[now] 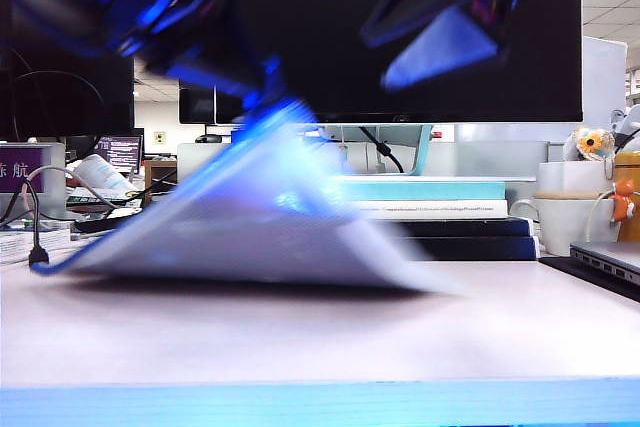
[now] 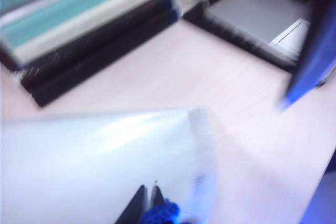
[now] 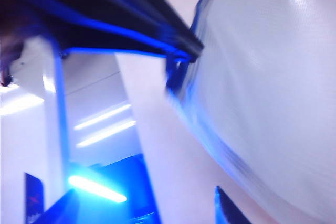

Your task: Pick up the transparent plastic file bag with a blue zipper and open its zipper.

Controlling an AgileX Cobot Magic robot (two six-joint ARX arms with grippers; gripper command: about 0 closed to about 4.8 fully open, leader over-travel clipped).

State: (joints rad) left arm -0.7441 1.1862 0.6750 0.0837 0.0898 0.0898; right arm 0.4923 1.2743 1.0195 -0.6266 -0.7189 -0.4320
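Your left gripper [image 2: 148, 199] clamped on bag [image 1: 260, 217] at zipper [image 3: 181, 74] edge, lifting one corner off table [image 1: 320, 337]. Right gripper [image 1: 440, 47] up beside it, jaws apart, empty.

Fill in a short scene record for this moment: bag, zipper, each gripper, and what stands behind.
bag: transparent plastic file bag, one edge lifted, far corner still on the table
zipper: blue zipper along the raised edge
left gripper: left gripper, shut on the bag's blue edge, upper left in the exterior view
right gripper: right gripper, raised beside it, not holding the bag
background: stack of books, mug
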